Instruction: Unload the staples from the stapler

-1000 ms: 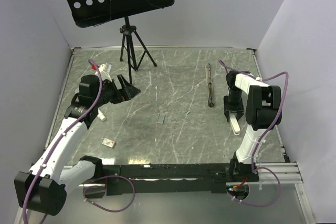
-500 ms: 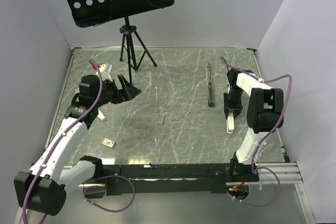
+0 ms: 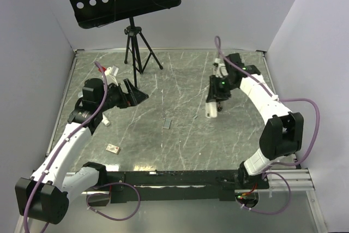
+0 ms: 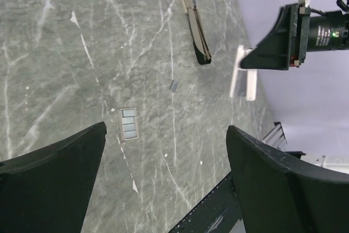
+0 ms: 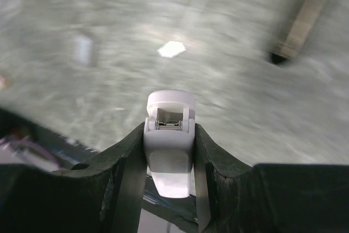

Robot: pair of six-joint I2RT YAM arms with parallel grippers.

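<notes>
My right pincer (image 5: 169, 133) is clenched on the stapler (image 5: 170, 102), lifted off the worktop (image 3: 180, 80) just beside the dark bar (image 4: 193, 23), open end down, I think, so anything left drops out. The staples (image 4: 129, 124) lie near that bar. My left pincer (image 4: 165, 135) hangs released, waiting.

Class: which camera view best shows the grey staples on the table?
Left wrist: the staples show large, with separate segments. Top external shows only a grey speck; right wrist is too blurred to tell.

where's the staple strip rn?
Top view: the staple strip lies flat on the table near centre, left of the white stapler body in the right gripper.
</notes>
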